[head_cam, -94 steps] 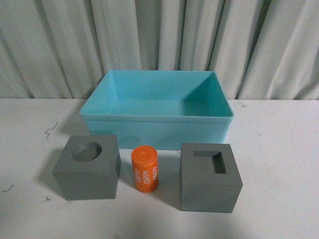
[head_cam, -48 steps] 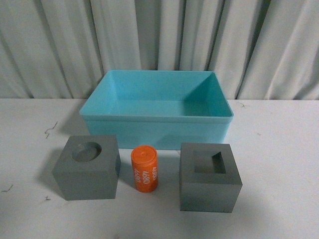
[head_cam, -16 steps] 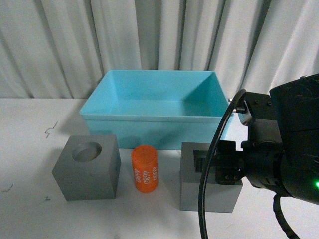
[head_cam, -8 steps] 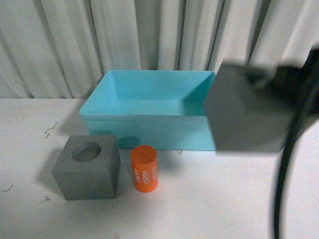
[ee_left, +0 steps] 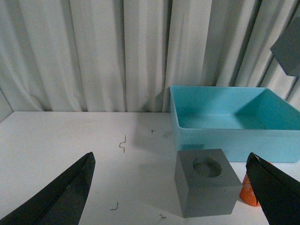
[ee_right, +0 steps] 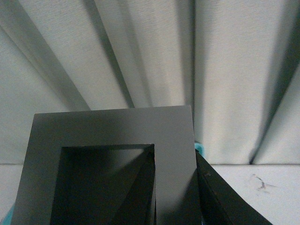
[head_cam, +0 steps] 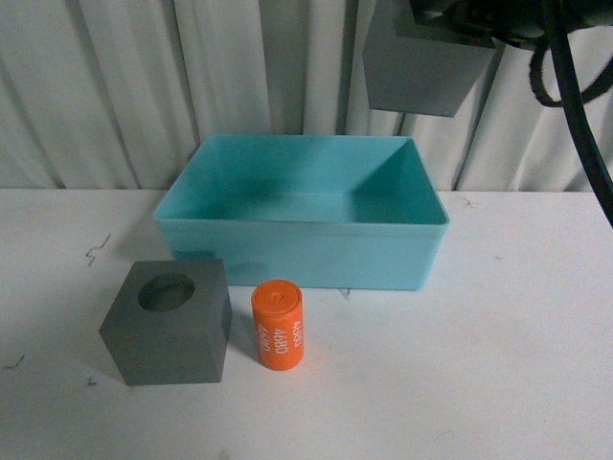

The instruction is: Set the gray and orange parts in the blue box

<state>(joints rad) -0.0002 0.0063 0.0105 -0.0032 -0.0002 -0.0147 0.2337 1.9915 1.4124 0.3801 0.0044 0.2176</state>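
The slotted gray cube (head_cam: 421, 67) has left the table (head_cam: 517, 316) and now hangs high, seemingly over the right part of the blue box (head_cam: 302, 251). On the left, the left gripper (ee_left: 169, 156) waits with jaws spread wide, holding nothing. The round-recess cube (head_cam: 168, 331) and the orange cylinder (head_cam: 278, 326) stand just in front of the box. The right gripper (ee_right: 174, 164) pinches the slotted cube's wall, one finger inside the slot. It would do best to centre the cube over the box, lower it near the floor, then release.
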